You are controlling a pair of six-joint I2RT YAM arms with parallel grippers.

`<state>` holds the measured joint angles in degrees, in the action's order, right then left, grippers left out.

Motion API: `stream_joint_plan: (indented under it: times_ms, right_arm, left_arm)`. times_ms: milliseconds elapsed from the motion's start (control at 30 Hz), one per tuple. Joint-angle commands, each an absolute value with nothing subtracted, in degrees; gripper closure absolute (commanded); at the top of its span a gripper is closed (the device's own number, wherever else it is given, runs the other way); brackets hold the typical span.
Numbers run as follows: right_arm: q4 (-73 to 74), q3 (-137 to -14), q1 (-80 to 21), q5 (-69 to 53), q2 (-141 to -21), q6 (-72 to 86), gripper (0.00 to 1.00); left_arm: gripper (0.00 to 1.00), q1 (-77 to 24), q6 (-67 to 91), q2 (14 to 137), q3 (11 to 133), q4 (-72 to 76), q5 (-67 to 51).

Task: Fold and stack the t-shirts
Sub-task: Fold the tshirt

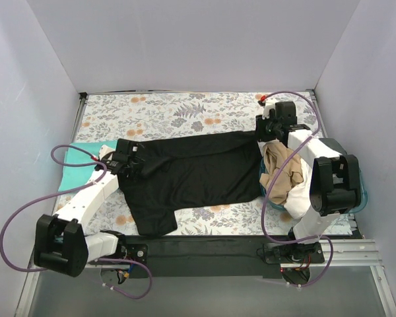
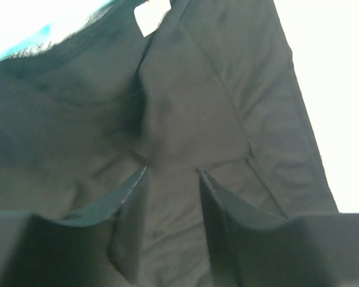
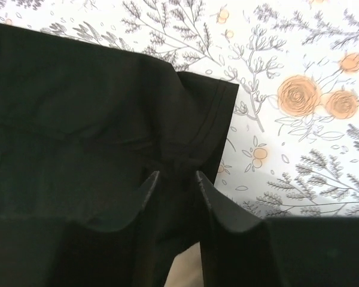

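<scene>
While the black shirt (image 1: 198, 175) is spread across the middle of the table (image 1: 178, 112) in the top view, it is held by neither gripper. The left gripper (image 1: 127, 160) is opening above a ridge of cloth at the shirt's left end, near the neck label (image 2: 148, 17). The right gripper (image 1: 269, 130) is opening above cloth beside a stitched hem corner at the upper right.

Only a thin fold appears to be held between each pair of fingers, so a slip is likely if the cloth is pulled taut or lifted fast. If the 2 ends are moved unevenly, the fold line is skewed and the loose flap at lower left is dragged into creases. The right arm is set close over the basket (image 1: 364, 191) at right, so the tan shirt (image 1: 280, 168) could be snagged. The teal shirt (image 1: 76, 165) at left could be disturbed likewise.
</scene>
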<state>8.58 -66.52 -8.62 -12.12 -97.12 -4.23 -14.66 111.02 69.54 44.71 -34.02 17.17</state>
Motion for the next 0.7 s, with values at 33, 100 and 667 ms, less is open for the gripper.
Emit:
stream_joint_plan:
  times_ms: [33,100,667]
  right_arm:
    - [7.6,-67.1,-8.3,-12.7,-92.9,-3.3,0.61]
    - [7.6,-67.4,-8.3,-12.7,-92.0,-3.2,0.54]
    - [9.5,-78.2,-14.3,-16.3,-104.0,3.1,0.02]
  left_arm:
    - [0.54,-15.2,113.4,62.2,44.6,-35.6,18.3]
    - [0.46,-15.3,113.0,61.4,45.3,-36.5,18.8]
    - [0.1,-11.2,96.8,90.2,63.2,-28.4,10.8]
